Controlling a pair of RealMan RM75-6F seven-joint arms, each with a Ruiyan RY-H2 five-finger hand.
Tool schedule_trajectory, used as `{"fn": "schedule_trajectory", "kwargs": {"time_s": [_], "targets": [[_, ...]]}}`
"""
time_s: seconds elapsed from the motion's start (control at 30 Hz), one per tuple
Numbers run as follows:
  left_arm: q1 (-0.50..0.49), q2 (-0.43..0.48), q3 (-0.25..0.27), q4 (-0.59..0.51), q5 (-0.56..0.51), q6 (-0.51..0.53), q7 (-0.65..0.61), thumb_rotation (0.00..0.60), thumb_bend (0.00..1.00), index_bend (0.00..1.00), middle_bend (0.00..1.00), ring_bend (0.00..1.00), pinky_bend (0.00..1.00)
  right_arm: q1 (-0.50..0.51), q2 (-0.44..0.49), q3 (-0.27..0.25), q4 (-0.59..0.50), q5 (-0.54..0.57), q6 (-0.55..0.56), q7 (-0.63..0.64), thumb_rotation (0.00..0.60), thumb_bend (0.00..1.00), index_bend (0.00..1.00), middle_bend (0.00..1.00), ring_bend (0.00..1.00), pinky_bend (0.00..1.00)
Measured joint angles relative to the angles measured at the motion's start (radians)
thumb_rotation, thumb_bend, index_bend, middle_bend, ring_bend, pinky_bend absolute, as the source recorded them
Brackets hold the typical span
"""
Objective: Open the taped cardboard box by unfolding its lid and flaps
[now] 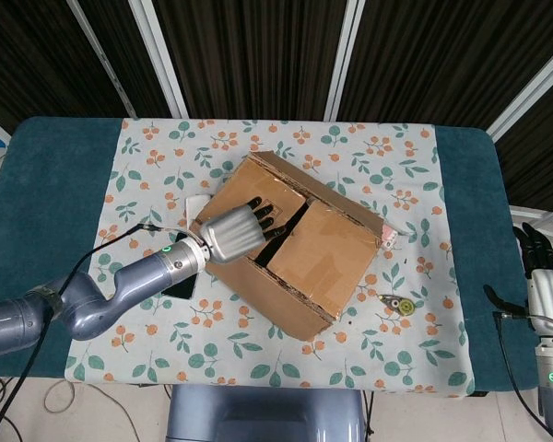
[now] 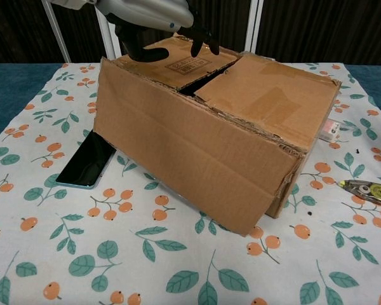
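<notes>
left hand (image 1: 241, 228) hovered fingers-spread, empty, over cardboard box (image 1: 295, 241) flap at nine o'clock of seam, likely to lift it

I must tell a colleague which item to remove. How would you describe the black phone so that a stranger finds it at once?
Find the cardboard box on the floral cloth. The phone lies flat at the box's left side, partly tucked under it. It is the only dark, glossy slab there.
</notes>
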Motion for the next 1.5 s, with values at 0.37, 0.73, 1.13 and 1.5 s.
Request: {"fn": "schedule_trajectory", "kwargs": {"time_s": [0.37,0.73,1.13,1.5], "targets": [[-0.052,-0.061,0.051,0.022,-0.027,0.043,0.029,0.6,0.62,0.07,0.19,0.09,0.2,-0.001,0.0,0.004,-0.003,0.007,-0.008,0.01,0.6,0.3,0.0,0.0,0.0,0.23],[-0.065,-0.084,0.093,0.02,-0.035,0.079,0.014,0.6,0.62,0.06,0.18,0.1,0.2,-0.003,0.002,0.006,-0.011,0.011,-0.013,0.014,0.6,0.3,0.0,0.0,0.0,0.22],[-0.072,-0.084,0.134,0.021,-0.023,0.09,-0.003,0.6,0.62,0.08,0.23,0.09,0.2,-0.005,-0.001,0.011,-0.008,0.014,-0.013,0.022,0.6,0.3,0.0,0.0,0.0,0.22],[-0.083,-0.08,0.144,0.024,-0.002,0.1,-0.015,0.6,0.63,0.1,0.36,0.1,0.2,-0.005,-0.004,0.014,-0.003,0.013,-0.011,0.026,0.6,0.31,0.0,0.0,0.0,0.22]]}}
